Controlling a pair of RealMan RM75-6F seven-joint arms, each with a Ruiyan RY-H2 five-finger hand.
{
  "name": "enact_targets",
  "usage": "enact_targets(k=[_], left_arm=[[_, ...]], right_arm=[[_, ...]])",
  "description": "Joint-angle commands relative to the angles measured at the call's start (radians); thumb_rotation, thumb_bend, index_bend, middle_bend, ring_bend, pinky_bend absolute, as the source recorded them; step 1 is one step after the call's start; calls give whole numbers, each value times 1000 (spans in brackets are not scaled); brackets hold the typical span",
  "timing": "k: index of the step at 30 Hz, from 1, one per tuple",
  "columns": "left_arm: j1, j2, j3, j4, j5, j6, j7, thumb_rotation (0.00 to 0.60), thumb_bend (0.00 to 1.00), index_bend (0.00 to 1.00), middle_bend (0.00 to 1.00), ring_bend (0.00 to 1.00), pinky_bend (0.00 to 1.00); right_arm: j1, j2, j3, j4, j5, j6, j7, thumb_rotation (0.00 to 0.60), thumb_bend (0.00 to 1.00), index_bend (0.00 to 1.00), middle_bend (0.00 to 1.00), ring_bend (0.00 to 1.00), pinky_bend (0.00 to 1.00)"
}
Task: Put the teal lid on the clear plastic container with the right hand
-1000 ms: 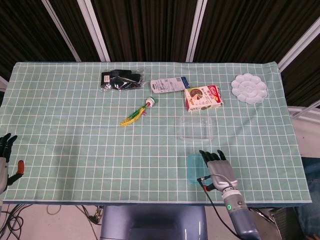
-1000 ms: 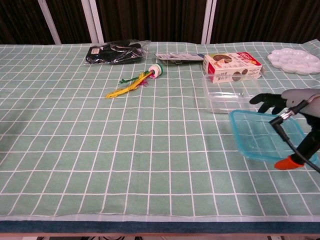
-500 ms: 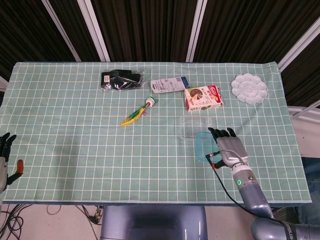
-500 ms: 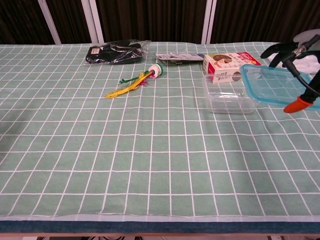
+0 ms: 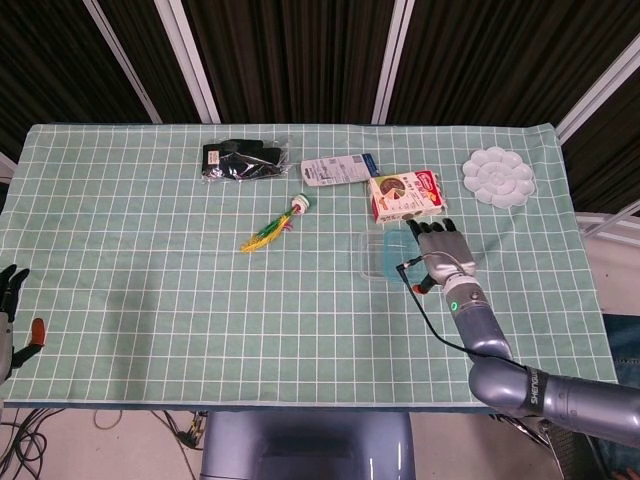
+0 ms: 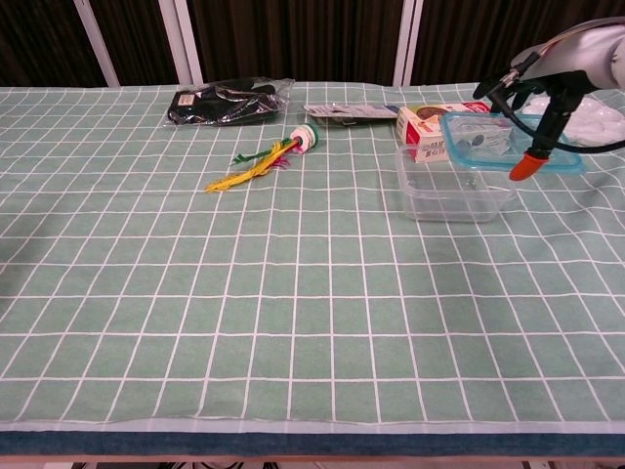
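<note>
The clear plastic container (image 6: 451, 193) (image 5: 372, 262) sits on the green checked cloth, right of centre. My right hand (image 5: 445, 255) (image 6: 566, 68) holds the teal lid (image 6: 503, 140) (image 5: 397, 249) roughly level in the air, above the container's far right part. In the head view the lid overlaps the container's right half. My left hand (image 5: 10, 300) shows at the far left edge, raised above the table, its fingers spread and holding nothing.
A red and white snack box (image 5: 406, 195) lies just behind the container. A white palette (image 5: 498, 176) is at the back right. A black bagged item (image 5: 242, 160), a flat packet (image 5: 336, 169) and a feathered toy (image 5: 275, 227) lie further left.
My right hand has carried the teal lid up and away from the table's near edge, ending above the container. The lid has gone from tilted to roughly level.
</note>
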Motion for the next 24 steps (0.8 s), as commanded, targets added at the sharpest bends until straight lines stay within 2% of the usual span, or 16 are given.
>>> enact_targets(k=[1,13,19,24], left_arm=[[-1,1,-1,-1,-4,-3,-1,600,525,72,5,0,0],[-3,4,-9,-6,-32,-11,8,600,525,72,5,0,0],[-5,3,-12,-10,-42,-15,16,600,525,72,5,0,0],[-5,4,-12,-13,-47,-17,20,600,525,72,5,0,0]], right_arm=[[35,-36,-10,46,27,-15,-13,600,269,0,475,128,0],[99,-119,-43,230,35,-138,23,600,268,0,474,112,0],[118,-124,-58,253,51,-171,38,600,268,0,474,111,0],[133,-126,-70,251,55,-158,51,600,268,0,474,110,0]])
